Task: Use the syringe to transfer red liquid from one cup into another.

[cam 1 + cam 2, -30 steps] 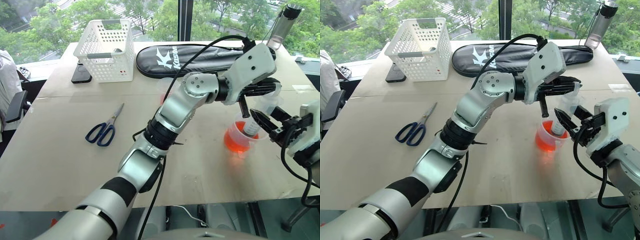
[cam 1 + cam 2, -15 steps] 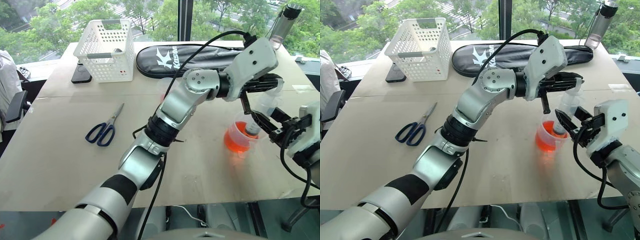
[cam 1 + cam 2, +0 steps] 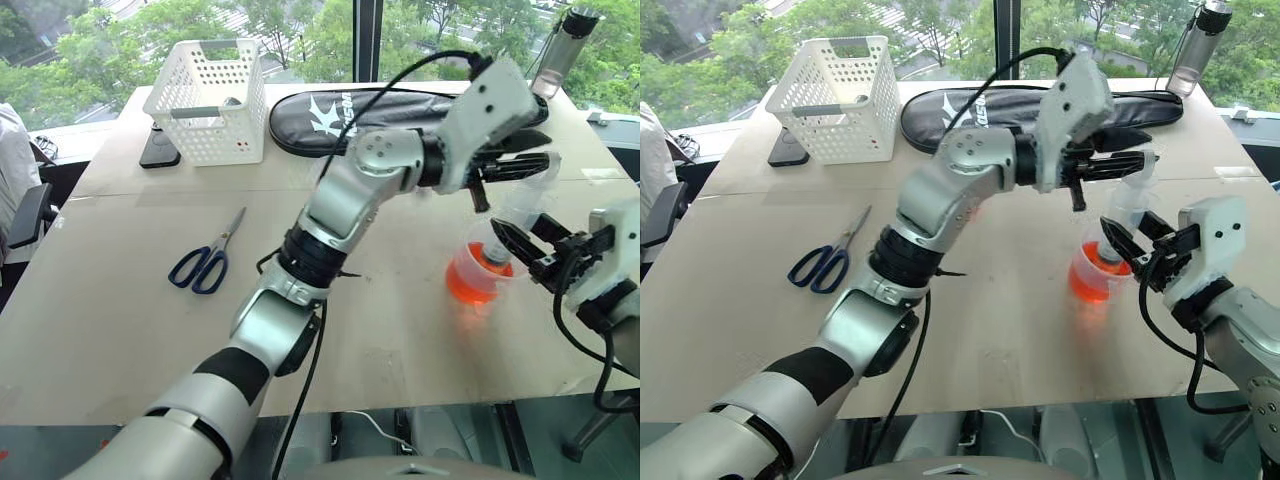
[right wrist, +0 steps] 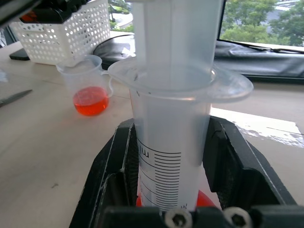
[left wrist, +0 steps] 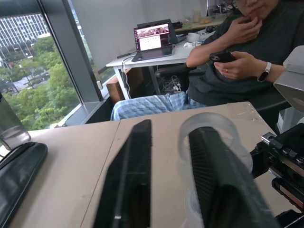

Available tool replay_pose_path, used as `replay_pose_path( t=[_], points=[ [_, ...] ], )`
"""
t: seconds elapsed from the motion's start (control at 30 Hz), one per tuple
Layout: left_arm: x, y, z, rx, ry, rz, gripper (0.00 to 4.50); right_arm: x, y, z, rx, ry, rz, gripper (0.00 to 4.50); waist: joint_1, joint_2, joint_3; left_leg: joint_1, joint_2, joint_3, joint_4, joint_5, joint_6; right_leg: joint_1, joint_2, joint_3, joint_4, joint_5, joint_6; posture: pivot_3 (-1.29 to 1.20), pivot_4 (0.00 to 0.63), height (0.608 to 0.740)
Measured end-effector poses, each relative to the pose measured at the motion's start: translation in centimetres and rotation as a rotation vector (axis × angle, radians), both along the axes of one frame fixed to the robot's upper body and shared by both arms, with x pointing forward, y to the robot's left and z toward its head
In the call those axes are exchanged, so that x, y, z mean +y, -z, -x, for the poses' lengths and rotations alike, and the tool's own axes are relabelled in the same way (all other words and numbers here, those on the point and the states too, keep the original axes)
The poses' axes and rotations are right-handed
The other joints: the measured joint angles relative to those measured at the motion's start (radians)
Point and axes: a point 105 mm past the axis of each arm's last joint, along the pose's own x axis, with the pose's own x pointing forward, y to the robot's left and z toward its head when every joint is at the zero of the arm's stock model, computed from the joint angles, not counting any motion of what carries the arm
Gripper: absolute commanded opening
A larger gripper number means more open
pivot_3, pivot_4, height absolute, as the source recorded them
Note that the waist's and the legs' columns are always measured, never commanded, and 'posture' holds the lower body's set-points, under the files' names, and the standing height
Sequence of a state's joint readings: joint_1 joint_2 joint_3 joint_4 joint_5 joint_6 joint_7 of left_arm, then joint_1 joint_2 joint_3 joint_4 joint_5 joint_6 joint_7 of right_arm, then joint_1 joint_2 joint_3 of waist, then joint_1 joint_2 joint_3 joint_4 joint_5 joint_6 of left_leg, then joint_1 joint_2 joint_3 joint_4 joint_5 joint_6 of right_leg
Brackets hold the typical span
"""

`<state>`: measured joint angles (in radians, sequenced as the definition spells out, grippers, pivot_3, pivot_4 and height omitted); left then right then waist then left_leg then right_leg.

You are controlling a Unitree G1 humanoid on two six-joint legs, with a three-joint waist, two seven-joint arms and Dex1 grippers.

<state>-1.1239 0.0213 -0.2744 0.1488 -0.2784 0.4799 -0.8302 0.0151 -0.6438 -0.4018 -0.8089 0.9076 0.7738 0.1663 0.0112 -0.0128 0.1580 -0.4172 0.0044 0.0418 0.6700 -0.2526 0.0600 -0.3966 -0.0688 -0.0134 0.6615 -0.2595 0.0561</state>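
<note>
The syringe (image 4: 171,118) stands upright with its barrel clamped between the fingers of my right gripper (image 3: 517,240), which is shut on it. Its tip sits down in the handled beaker (image 3: 473,282), the one cup, which holds red liquid (image 3: 1090,285). My left gripper (image 5: 171,137) is level at the top of the plunger (image 3: 1130,200), fingers apart, and the plunger's round head shows beside one finger (image 5: 213,161). The smaller cup (image 4: 88,80), with some red liquid in it, stands farther back on the table; my left arm mostly hides it in the head views.
On the table's left stand a white basket (image 3: 207,100) and a dark phone (image 3: 160,148), with blue-handled scissors (image 3: 205,262) nearer. A long black case (image 3: 400,110) lies at the back, a bottle (image 3: 565,45) at the far right corner. A person (image 5: 247,52) sits beyond the table.
My left gripper's fingers have parted at the plunger's top. The right gripper keeps its grip on the syringe in the beaker.
</note>
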Motion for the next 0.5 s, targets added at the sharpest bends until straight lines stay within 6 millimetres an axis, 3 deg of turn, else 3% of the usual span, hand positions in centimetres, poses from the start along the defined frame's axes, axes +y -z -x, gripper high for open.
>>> replay_pose_path(
  t=[0.1,0.17,0.4,0.5],
  points=[
    [0.7,-0.6,-0.2,0.030,-0.015,0.033,3.92,0.1,-0.6,-0.2,-0.025,-0.002,-0.002,1.46,0.004,0.000,0.000,0.000,0.000,0.000,0.001,0.000,0.000,0.000,-0.001,0.000,0.000,0.000,0.000,0.00,0.150,0.724],
    [1.4,-0.7,-0.3,0.085,-0.008,0.050,4.48,0.1,-0.9,-0.2,-0.039,0.000,-0.005,1.46,0.002,0.000,0.000,0.000,0.000,0.000,0.001,0.000,0.000,0.000,-0.001,0.000,0.000,0.000,0.000,0.00,0.150,0.724],
    [4.7,-1.3,0.6,0.287,0.061,0.109,4.50,0.0,-1.3,-0.3,-0.054,0.007,-0.006,1.46,-0.001,0.000,0.000,0.000,0.000,0.000,0.001,0.001,-0.002,0.000,0.000,0.000,0.000,0.000,0.000,0.00,0.150,0.724],
    [5.9,0.1,0.7,0.331,0.051,0.083,4.50,-0.1,-1.4,-0.3,-0.059,0.010,0.000,1.46,0.000,0.000,0.000,0.001,0.000,0.000,0.001,0.002,-0.004,0.001,-0.001,0.000,0.001,0.000,0.000,0.00,0.150,0.724]
  ],
)
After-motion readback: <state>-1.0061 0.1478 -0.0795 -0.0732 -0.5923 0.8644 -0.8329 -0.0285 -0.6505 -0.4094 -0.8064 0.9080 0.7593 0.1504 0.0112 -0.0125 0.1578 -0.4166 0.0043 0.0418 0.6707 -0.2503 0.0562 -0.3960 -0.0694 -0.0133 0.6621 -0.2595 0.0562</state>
